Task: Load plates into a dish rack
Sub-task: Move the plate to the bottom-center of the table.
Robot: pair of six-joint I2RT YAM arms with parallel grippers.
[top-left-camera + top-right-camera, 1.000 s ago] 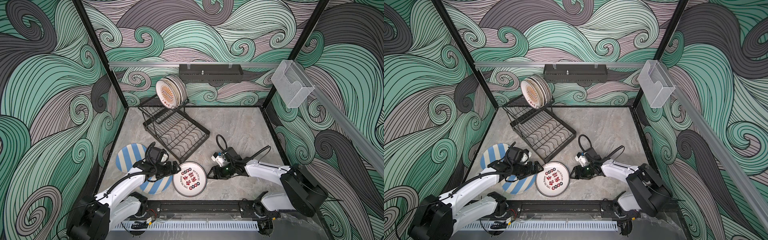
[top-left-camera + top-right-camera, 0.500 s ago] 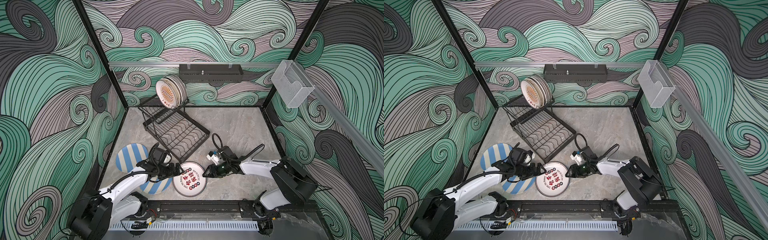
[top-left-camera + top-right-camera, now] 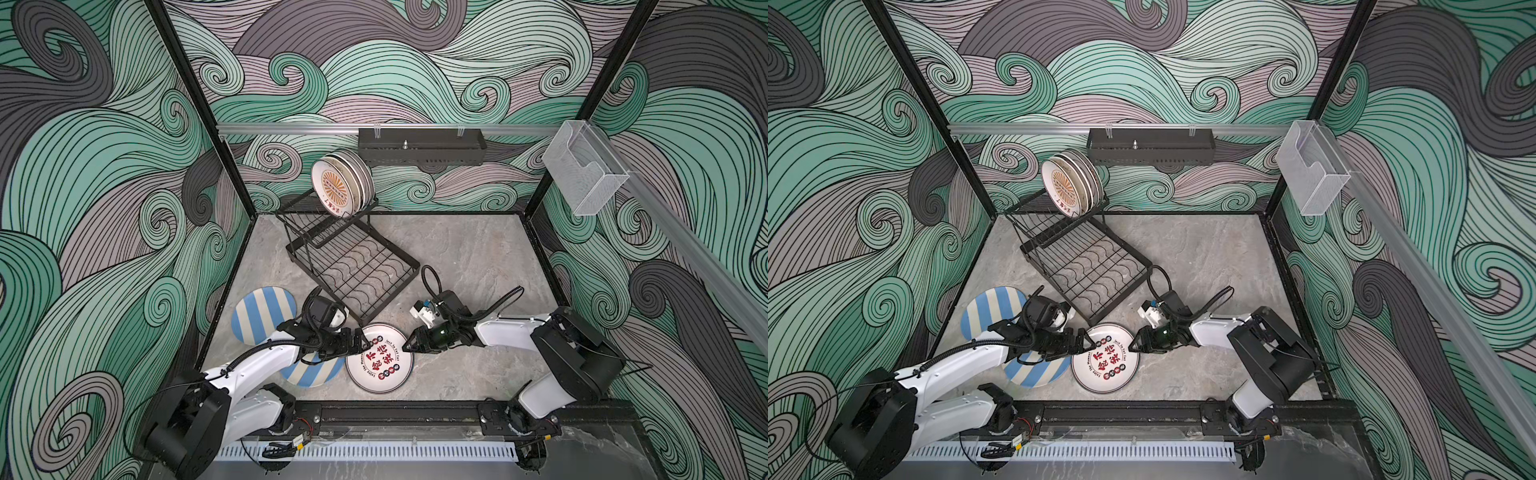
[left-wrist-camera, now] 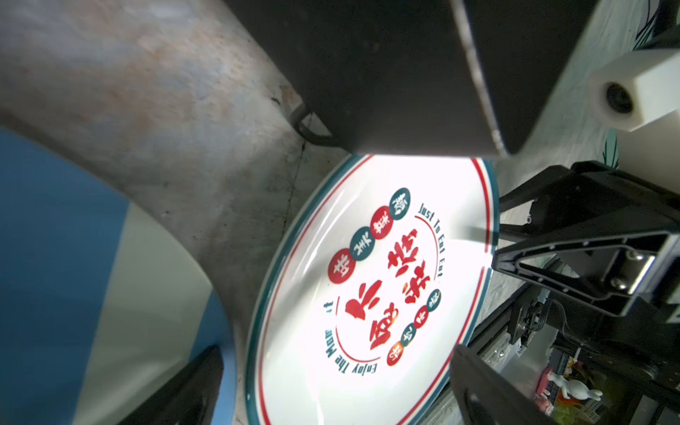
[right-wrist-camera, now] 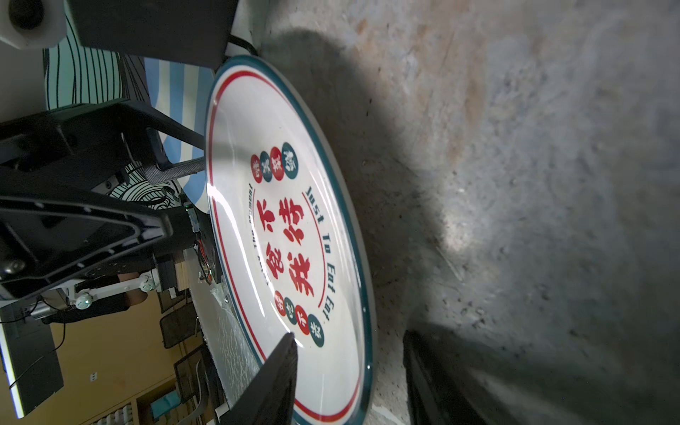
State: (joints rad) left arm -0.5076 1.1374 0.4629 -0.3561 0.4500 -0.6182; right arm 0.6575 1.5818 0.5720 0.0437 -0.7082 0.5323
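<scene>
One plate in play: the red-character plate (image 3: 380, 359) lies flat on the surface (image 3: 478, 257), just beside the near corner of the dish rack (image 3: 353, 266). Right gripper (image 3: 407, 347) jaws are part open and straddle its rim, one over the face, one outside it; nothing clamped yet. Left gripper (image 3: 365, 345) jaws are spread wide at the opposite rim, holding nothing (my read: a backstop so the plate can't slide). Two striped plates (image 3: 264, 313) lie flat nearby. The racked plates (image 3: 336, 189) stand on edge in the upper shelf.
</scene>
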